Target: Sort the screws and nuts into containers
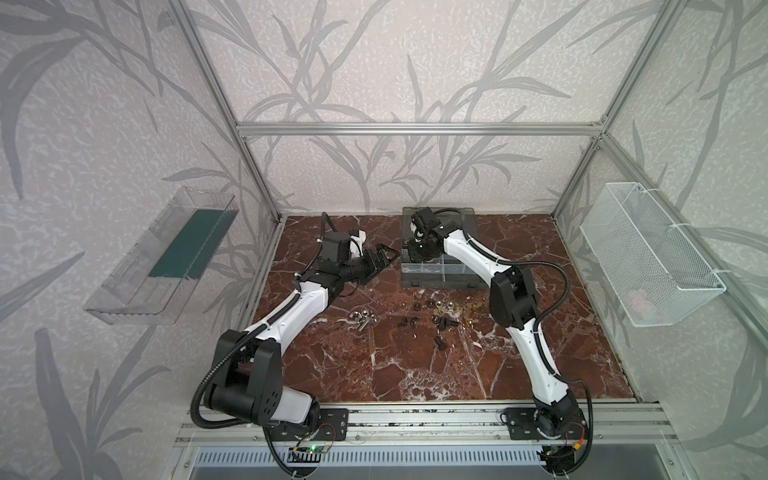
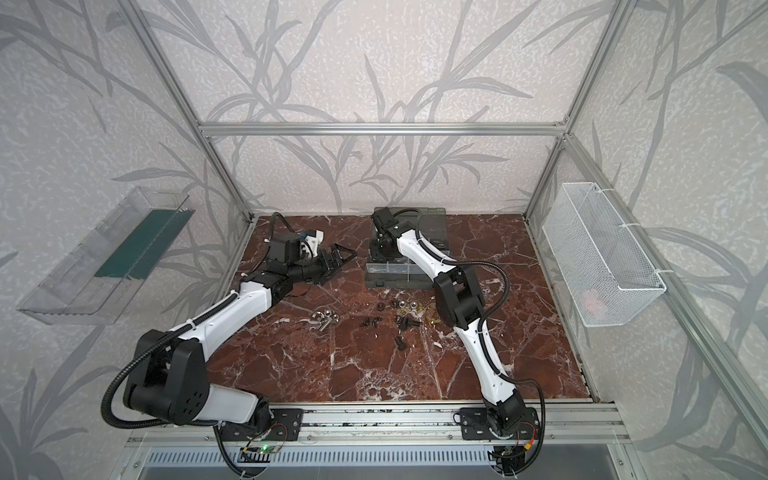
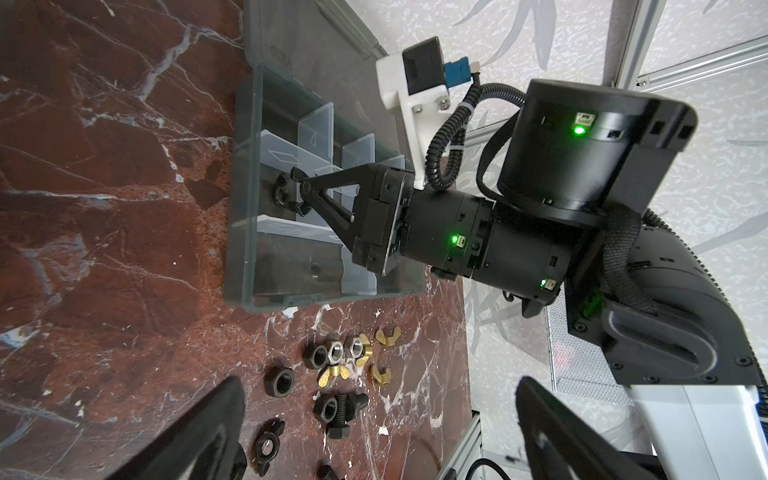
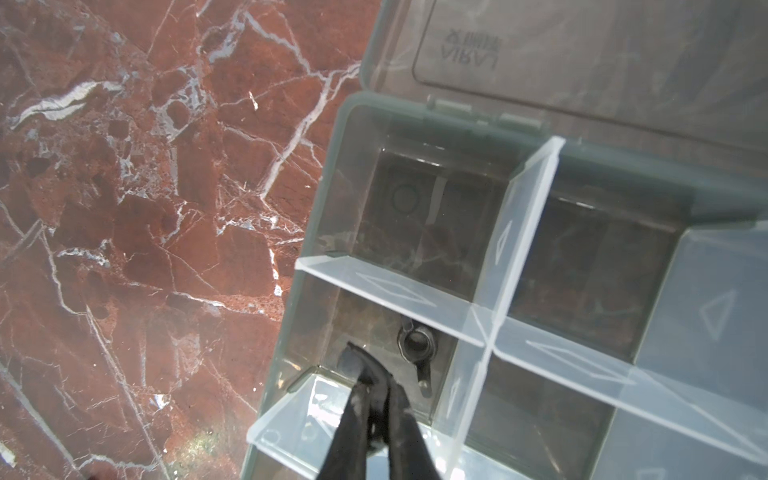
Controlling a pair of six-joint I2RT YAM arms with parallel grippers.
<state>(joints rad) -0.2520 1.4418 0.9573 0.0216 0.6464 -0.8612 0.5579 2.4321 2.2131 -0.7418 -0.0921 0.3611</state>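
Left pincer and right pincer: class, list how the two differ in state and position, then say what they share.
The left pincer stands wide open. The right pincer has its tips close together.
The left pincer hangs outside the organiser case, to its side. The right pincer reaches down into a compartment of that case, beside a black wing nut.
Both have black, tapered fingers.
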